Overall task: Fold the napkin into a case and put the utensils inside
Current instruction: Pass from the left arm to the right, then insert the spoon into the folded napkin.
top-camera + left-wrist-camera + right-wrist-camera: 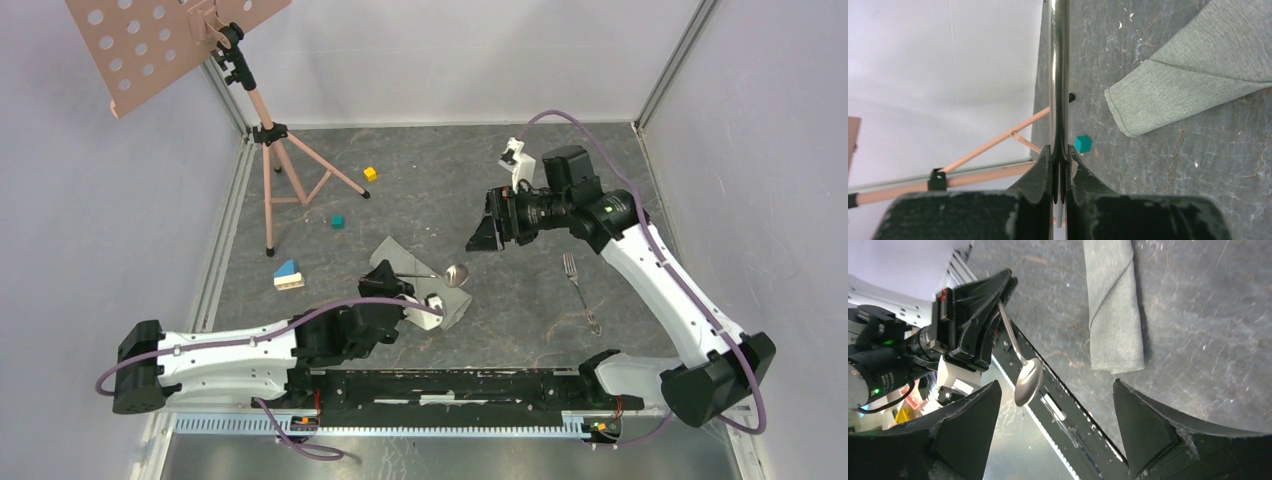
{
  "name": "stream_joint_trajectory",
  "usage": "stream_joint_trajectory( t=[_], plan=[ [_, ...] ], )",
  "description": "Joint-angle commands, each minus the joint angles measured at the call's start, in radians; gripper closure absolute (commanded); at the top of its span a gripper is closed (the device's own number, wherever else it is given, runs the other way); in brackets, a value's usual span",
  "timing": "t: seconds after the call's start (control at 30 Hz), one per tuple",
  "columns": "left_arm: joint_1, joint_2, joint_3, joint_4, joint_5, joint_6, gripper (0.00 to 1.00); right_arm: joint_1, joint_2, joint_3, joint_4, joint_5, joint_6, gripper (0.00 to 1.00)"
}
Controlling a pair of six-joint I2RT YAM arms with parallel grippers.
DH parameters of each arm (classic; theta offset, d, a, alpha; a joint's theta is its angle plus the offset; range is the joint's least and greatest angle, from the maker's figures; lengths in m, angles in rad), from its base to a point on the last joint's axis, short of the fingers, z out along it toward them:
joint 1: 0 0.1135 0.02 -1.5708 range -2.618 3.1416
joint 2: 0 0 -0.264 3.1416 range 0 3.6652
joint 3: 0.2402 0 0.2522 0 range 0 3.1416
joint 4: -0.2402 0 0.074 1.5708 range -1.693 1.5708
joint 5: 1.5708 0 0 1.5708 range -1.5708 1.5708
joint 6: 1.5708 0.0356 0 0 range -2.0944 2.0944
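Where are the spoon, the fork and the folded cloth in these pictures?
spoon [1028, 381]: right wrist view, on its round bowl.
fork [570, 265]: top external view, on its tines.
folded cloth [1113, 305]: right wrist view, middle of the folded strip.

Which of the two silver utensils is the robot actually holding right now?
The spoon, clamped by its handle in the left gripper; the fork lies alone on the table, beside the right arm.

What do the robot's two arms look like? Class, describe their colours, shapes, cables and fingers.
Both the left arm and right arm have white shells with black joints and black wrist sections. A purple cable runs along each. The fingers are black, wedge-shaped, with scuffed, pale-dusted edges.
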Motion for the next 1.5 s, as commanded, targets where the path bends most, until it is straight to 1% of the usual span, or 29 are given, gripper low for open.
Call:
stream_joint_trajectory(
  t=[0.0, 0.07, 0.2, 0.23, 0.3, 0.4, 0.43, 0.47, 0.53, 0.57, 0.6, 0.63, 0.67, 0.7, 0.77, 0.8, 0.83, 0.87, 0.9, 0.93, 0.97, 1.0, 1.07, 1.13, 1.2, 1.27, 1.3, 1.37, 1.47],
  plan=[
    [-0.057, 0.03, -0.006, 0.152, -0.125, 0.189, 0.98, 0.049, 0.051, 0.02, -0.105, 0.001, -0.017, 0.13],
    [-0.073, 0.042, -0.003, 0.153, -0.124, 0.192, 0.98, 0.073, 0.066, -0.004, -0.111, 0.005, -0.027, 0.15],
    [-0.091, 0.074, 0.0, 0.154, -0.132, 0.197, 0.98, 0.133, 0.089, -0.035, -0.114, 0.005, -0.034, 0.27],
    [-0.094, 0.077, 0.001, 0.154, -0.132, 0.197, 0.98, 0.142, 0.091, -0.041, -0.119, 0.015, -0.038, 0.28],
    [-0.099, 0.074, 0.001, 0.154, -0.131, 0.201, 0.98, 0.145, 0.088, -0.067, -0.11, 0.018, -0.036, 0.36],
    [-0.103, 0.071, -0.005, 0.154, -0.132, 0.214, 0.98, 0.156, 0.088, -0.118, -0.084, -0.024, -0.022, 0.47],
    [-0.103, 0.072, -0.005, 0.179, -0.133, 0.215, 0.98, 0.162, 0.086, -0.136, -0.074, -0.032, -0.015, 0.52],
    [-0.102, 0.076, -0.005, 0.184, -0.135, 0.218, 0.98, 0.165, 0.082, -0.157, -0.052, -0.045, -0.003, 0.58],
    [-0.106, 0.082, -0.005, 0.186, -0.134, 0.221, 0.98, 0.168, 0.062, -0.206, 0.013, -0.067, 0.041, 0.76],
    [-0.107, 0.086, -0.003, 0.189, -0.132, 0.215, 0.98, 0.168, 0.047, -0.236, 0.064, -0.08, 0.076, 0.96],
    [-0.107, 0.088, 0.001, 0.187, -0.131, 0.196, 0.92, 0.169, 0.03, -0.269, 0.105, -0.078, 0.113, 0.99],
    [-0.107, 0.089, 0.018, 0.178, -0.131, 0.145, 0.67, 0.169, 0.004, -0.298, 0.145, -0.051, 0.16, 1.0],
    [-0.102, 0.081, 0.039, 0.16, -0.122, 0.053, 0.32, 0.169, -0.028, -0.328, 0.176, 0.011, 0.197, 1.0],
    [-0.088, 0.064, 0.06, 0.099, -0.098, -0.049, 0.01, 0.169, -0.055, -0.348, 0.197, 0.09, 0.224, 1.0],
    [-0.009, 0.043, 0.162, -0.136, 0.042, -0.359, 0.0, 0.168, -0.105, -0.408, 0.23, 0.217, 0.294, 0.99],
    [0.042, 0.033, 0.212, -0.248, 0.112, -0.528, 0.0, 0.168, -0.122, -0.436, 0.248, 0.251, 0.329, 0.99],
    [0.086, 0.012, 0.23, -0.294, 0.196, -0.622, 0.0, 0.172, -0.131, -0.48, 0.274, 0.256, 0.362, 1.0],
    [0.128, -0.025, 0.227, -0.301, 0.267, -0.708, 0.0, 0.173, -0.139, -0.516, 0.306, 0.269, 0.392, 1.0],
    [0.187, -0.053, 0.226, -0.302, 0.358, -0.762, 0.0, 0.179, -0.152, -0.558, 0.329, 0.3, 0.42, 1.0],
    [0.255, -0.068, 0.24, -0.312, 0.402, -0.85, 0.0, 0.191, -0.161, -0.586, 0.356, 0.342, 0.441, 1.0],
    [0.312, -0.074, 0.256, -0.326, 0.46, -0.926, 0.03, 0.197, -0.164, -0.615, 0.373, 0.365, 0.46, 0.99],
    [0.376, -0.075, 0.263, -0.321, 0.544, -0.972, 0.05, 0.199, -0.164, -0.63, 0.379, 0.391, 0.474, 0.99],
    [0.472, -0.059, 0.263, -0.303, 0.644, -1.08, 0.1, 0.212, -0.161, -0.643, 0.385, 0.44, 0.507, 1.0],
    [0.559, 0.005, 0.283, -0.313, 0.73, -1.166, 0.13, 0.24, -0.162, -0.635, 0.369, 0.522, 0.531, 1.0],
    [0.648, 0.076, 0.291, -0.31, 0.801, -1.219, 0.18, 0.246, -0.162, -0.649, 0.367, 0.569, 0.552, 0.99],
    [0.757, 0.142, 0.282, -0.275, 0.912, -1.265, 0.21, 0.255, -0.148, -0.666, 0.369, 0.575, 0.566, 1.0],
    [0.793, 0.18, 0.276, -0.255, 0.958, -1.278, 0.24, 0.26, -0.138, -0.669, 0.363, 0.586, 0.571, 1.0],
    [0.832, 0.24, 0.269, -0.216, 1.005, -1.294, 0.25, 0.263, -0.132, -0.666, 0.345, 0.614, 0.571, 1.0],
    [0.85, 0.303, 0.262, -0.176, 0.994, -1.305, 0.31, 0.27, -0.127, -0.646, 0.313, 0.63, 0.568, 1.0]
  ],
)
